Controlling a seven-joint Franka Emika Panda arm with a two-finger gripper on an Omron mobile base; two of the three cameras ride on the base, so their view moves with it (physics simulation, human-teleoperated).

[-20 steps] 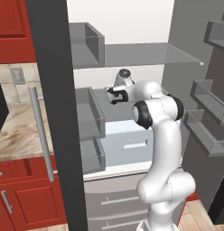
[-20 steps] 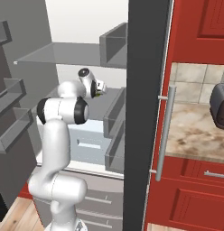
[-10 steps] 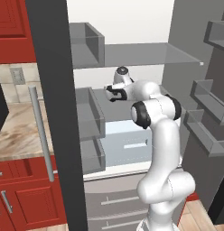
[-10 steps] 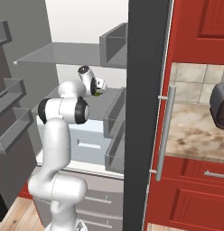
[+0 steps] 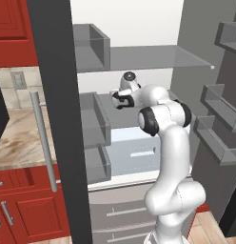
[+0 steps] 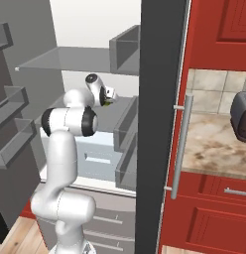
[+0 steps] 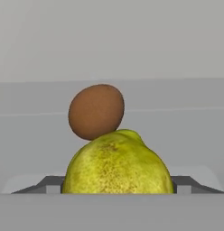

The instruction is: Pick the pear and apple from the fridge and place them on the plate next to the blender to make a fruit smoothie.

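The yellow-green pear (image 7: 116, 164) sits close up between my two dark fingertips (image 7: 49, 184), which press against its sides. My gripper (image 7: 116, 186) is shut on it. From the base, my gripper (image 5: 117, 99) reaches into the open fridge (image 5: 55, 119) over the middle shelf, and a green bit of the pear (image 6: 109, 103) shows at my gripper (image 6: 111, 100). The apple, the plate and the blender are out of view.
A brown egg-shaped thing (image 7: 96, 111) lies just behind the pear on the grey shelf. A glass shelf (image 5: 148, 57) hangs above my hand, a pale drawer (image 5: 139, 152) below. Door bins (image 5: 222, 109) line the right. A dark appliance (image 6: 241, 116) stands on the counter.
The hand has shifted only slightly at the middle shelf, first up a little, then back down. The pear stays at the fingers.
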